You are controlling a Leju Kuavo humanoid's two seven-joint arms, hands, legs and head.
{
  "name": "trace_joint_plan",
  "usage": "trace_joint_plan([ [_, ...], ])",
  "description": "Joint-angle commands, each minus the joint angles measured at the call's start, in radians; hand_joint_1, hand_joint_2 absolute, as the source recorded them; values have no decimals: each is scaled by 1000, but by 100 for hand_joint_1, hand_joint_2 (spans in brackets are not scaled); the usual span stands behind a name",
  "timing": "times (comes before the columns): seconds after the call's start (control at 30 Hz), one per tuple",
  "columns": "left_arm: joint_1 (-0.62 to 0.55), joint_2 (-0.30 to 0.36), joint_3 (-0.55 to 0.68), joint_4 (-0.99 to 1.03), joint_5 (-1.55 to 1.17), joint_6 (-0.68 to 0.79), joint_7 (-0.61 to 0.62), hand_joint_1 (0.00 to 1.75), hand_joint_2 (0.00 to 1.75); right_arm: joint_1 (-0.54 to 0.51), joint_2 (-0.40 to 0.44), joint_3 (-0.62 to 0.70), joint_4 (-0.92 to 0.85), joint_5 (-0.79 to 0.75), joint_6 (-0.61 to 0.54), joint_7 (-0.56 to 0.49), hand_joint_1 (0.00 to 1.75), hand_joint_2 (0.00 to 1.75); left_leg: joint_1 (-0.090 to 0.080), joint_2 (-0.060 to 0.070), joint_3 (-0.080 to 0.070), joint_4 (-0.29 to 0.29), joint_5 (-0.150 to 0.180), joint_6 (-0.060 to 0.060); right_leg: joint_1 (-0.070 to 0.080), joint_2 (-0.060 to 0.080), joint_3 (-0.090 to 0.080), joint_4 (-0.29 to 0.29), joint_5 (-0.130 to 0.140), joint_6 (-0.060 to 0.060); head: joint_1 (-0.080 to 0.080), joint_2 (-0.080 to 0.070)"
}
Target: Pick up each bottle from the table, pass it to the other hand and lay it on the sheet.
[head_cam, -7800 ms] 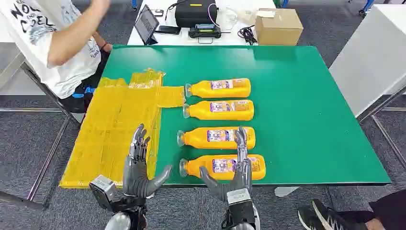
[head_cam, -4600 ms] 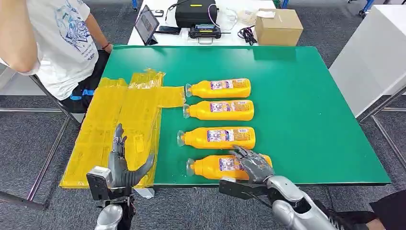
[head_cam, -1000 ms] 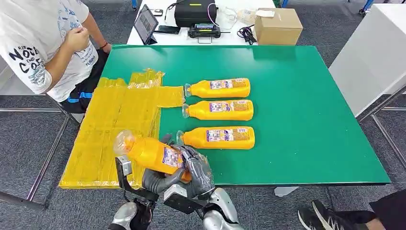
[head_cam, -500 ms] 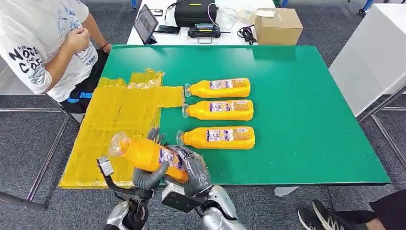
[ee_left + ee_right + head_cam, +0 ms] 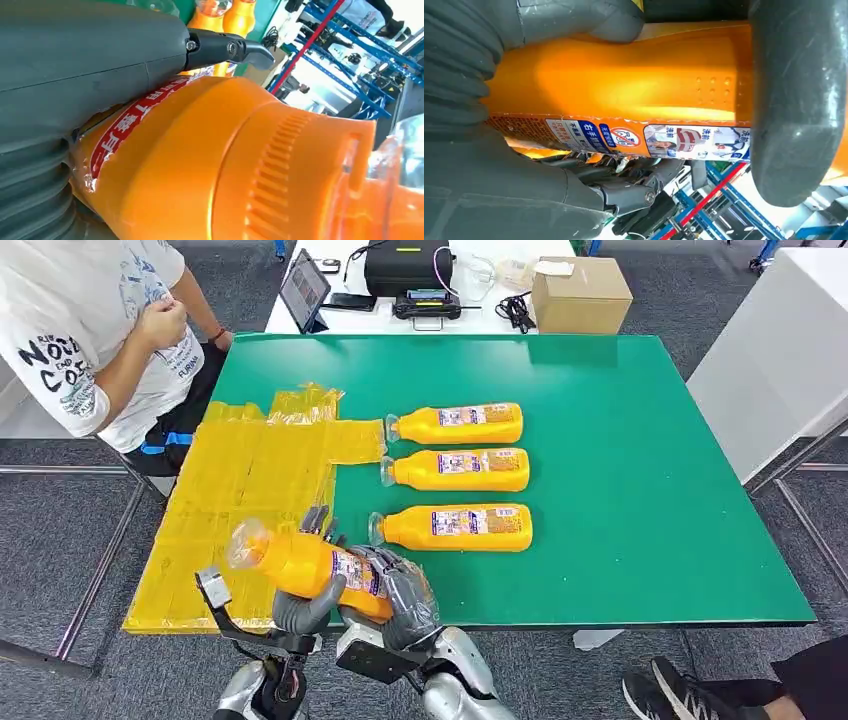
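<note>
Right now both hands are on one orange bottle (image 5: 305, 562), held off the tabletop (image 5: 640, 490) at its near edge, so by my reading the handover is midway. The right hand (image 5: 400, 590) has its fingers (image 5: 791, 100) wrapped round the bottle's base end, while the left hand (image 5: 300, 600) cups it from below nearer the neck, its fingers (image 5: 230, 49) lying along the label. That overlap seems sensible: neither hand should let go until the other bears the weight. The clear cap end points away from the right fingers, out over the yellow sheet (image 5: 240, 500), which lies just beyond the left fingers, a short way to go. Farther out from the right fingers, three more bottles (image 5: 455, 526) lie on their sides in a row on the green tabletop, necks toward the sheet, probably set so for easy grasping. Beyond the sheet's far corner sits a person (image 5: 90, 330).
</note>
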Motion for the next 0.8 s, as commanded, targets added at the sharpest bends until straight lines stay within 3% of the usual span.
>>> trace_joint_plan([
  [0.03,-48,4,-80,35,-80,-45,-13,175,175,-17,-24,38,52,8,24,4,175,175,2,-2,4,0,-2,-2,2,-3,5,-1,-2,-3,0,0],
  [0.63,-28,-16,-40,-10,-134,22,-41,175,175,0,-23,8,42,33,2,24,175,175,1,-1,3,0,-1,-1,2,-2,4,0,-2,-2,0,0],
  [0.67,-25,-15,-36,-16,-136,26,-40,175,175,1,-21,3,42,38,-14,36,17,175,1,-1,2,0,-1,-1,1,-2,2,0,-1,-1,0,0],
  [0.7,-23,-17,-27,-23,-137,37,-47,175,175,1,-18,2,42,44,-25,43,0,175,1,-1,1,0,0,-1,1,-2,2,0,-1,-1,0,0],
  [0.73,-21,-17,-19,-29,-142,50,-53,175,175,1,-19,4,39,58,-35,58,0,0,1,-1,3,0,-1,-1,2,-2,4,0,-2,-2,0,0],
  [0.8,-23,-15,3,-48,-183,113,-79,175,175,14,-20,-15,-4,48,-54,70,0,0,2,0,4,1,-2,-2,2,-1,4,0,-2,-2,0,0],
])
